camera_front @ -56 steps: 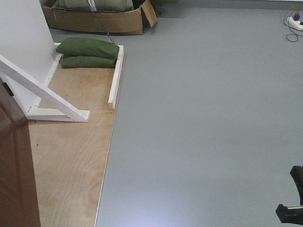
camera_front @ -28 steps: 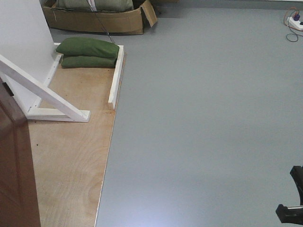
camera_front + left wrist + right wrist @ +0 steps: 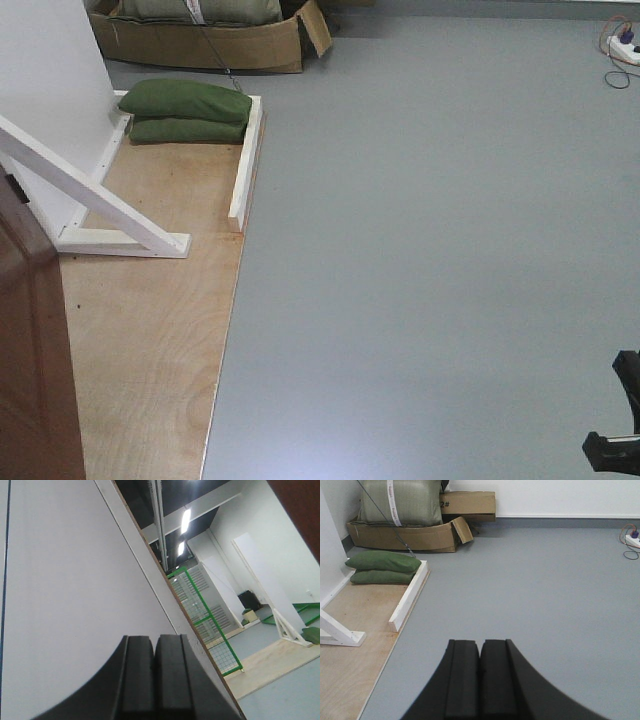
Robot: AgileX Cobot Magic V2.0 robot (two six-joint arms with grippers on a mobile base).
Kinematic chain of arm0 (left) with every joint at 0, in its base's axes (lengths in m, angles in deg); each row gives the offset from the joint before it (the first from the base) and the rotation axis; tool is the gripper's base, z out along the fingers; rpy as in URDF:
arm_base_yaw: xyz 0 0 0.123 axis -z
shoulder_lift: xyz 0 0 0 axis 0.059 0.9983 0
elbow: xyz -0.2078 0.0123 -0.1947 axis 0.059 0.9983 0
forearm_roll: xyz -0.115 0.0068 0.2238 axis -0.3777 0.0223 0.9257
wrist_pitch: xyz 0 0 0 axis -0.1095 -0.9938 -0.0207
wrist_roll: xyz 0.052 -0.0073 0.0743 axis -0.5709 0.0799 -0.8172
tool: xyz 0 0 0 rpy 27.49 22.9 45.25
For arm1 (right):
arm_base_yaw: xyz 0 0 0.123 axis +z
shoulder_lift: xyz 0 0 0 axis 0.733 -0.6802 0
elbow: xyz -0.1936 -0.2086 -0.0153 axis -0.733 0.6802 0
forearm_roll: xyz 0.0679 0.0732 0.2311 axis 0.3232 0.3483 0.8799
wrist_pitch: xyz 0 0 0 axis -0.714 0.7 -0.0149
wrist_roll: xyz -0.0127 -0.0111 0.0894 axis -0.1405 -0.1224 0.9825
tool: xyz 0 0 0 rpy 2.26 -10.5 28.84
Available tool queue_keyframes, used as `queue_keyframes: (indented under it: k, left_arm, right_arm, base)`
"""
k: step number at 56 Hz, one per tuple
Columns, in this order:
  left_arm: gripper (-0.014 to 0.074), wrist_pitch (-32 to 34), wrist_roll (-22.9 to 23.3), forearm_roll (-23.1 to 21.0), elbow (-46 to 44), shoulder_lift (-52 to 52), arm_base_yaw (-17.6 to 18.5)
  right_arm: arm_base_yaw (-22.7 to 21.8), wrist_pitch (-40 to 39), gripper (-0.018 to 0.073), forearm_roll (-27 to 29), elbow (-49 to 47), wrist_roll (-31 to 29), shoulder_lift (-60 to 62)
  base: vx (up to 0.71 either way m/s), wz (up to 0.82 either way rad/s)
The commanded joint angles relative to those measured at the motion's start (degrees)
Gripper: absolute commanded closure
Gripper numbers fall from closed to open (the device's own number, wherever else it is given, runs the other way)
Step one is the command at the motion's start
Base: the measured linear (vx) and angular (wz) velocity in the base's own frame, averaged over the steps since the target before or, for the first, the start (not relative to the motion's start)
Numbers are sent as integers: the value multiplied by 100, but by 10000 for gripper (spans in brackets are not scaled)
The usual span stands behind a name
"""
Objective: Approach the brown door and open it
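A: Where is the brown door (image 3: 30,350)?
B: At the lower left edge of the front view, standing over the plywood floor (image 3: 150,330), just beside the white brace (image 3: 95,195). A brown corner of it also shows at top right in the left wrist view.
A: And the left jaws?
B: Pressed together with nothing between them, facing a white panel (image 3: 60,590).
A: The right jaws?
B: Closed too and empty, above the grey floor (image 3: 545,580).
A: Anything else?
B: 2 green sandbags (image 3: 190,110) stacked at the plywood's far end, near a cardboard box (image 3: 200,45).
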Motion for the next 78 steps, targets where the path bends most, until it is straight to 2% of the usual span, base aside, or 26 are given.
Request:
queue_keyframes:
  k: [1,20,31,53,61,64,68,78]
  left_arm:
    - [603,532,56,144,-122,232,-12]
    - [603,631,56,139,-122,838,-12]
    - [603,1243,117,-626,-116,1054,-12]
    - [603,1586,117,-618,-116,1097,-19]
    - [603,1869,117,-661,-116,1239,-316]
    - [603,1960,117,-804,-116,1321,-435]
    - [603,2048,117,-1235,-116,1327,-588]
    - [603,2232,137,-3157,-116,1327,-950]
  right_arm:
    - [-7,-431,559,-20,25,-37,32]
    - [-7,-431,559,-20,25,-37,32]
    - [-7,-431,559,-20,25,-37,32]
    - [-7,-431,559,-20,25,-37,32]
    - [-7,-431,559,-20,25,-37,32]
    - [-7,-431,559,-20,25,-37,32]
    - [-7,-431,559,-20,25,-37,32]
    - [-7,-431,559,-20,25,-37,32]
  base:
    - [0,0]
    - [0,0]
    - [0,0]
    - [0,0]
    - [0,0]
    - [0,0]
    - [0,0]
    - [0,0]
